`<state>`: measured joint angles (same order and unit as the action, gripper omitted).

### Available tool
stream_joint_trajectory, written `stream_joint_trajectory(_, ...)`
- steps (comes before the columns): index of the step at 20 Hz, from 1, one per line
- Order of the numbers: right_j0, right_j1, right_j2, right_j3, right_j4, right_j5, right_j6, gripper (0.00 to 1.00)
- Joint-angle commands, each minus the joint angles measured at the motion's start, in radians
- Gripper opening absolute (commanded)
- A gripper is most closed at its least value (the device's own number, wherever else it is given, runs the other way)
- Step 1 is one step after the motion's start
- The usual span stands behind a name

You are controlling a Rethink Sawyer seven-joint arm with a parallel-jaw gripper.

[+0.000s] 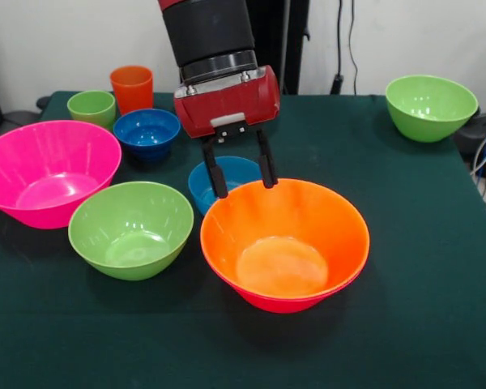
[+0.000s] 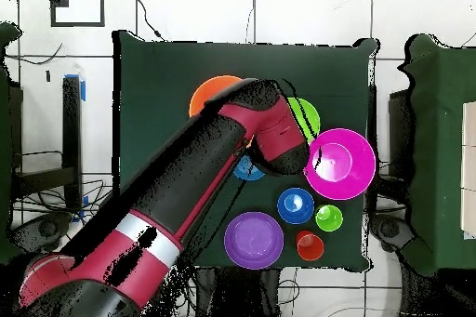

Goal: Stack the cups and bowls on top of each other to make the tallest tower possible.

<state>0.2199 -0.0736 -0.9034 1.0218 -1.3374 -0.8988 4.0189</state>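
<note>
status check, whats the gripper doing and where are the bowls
Gripper open, empty, fingers over far rim of big orange bowl. Small blue bowl right behind it. Nothing stacked in front view; pink bowl and green bowl apart.

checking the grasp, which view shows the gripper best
The front view. It shows the gripper whole, its two black fingers spread apart and hanging over the small blue bowl beside the big orange bowl's far rim. In the overhead view the arm covers it completely.
</note>
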Motion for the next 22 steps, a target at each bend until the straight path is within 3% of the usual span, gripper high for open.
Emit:
stream_joint_trajectory(1,-0.004,0.033,0.163,-0.006,0.065,0.089,0.0,1.0)
stream_joint_trajectory(10,0.015,0.018,0.158,0.021,0.055,0.052,0.042,1.0)
stream_joint_trajectory(17,0.128,-0.036,0.059,0.129,-0.018,0.014,0.193,1.0)
stream_joint_trajectory(22,0.189,-0.059,0.031,0.19,-0.042,-0.016,0.257,1.0)
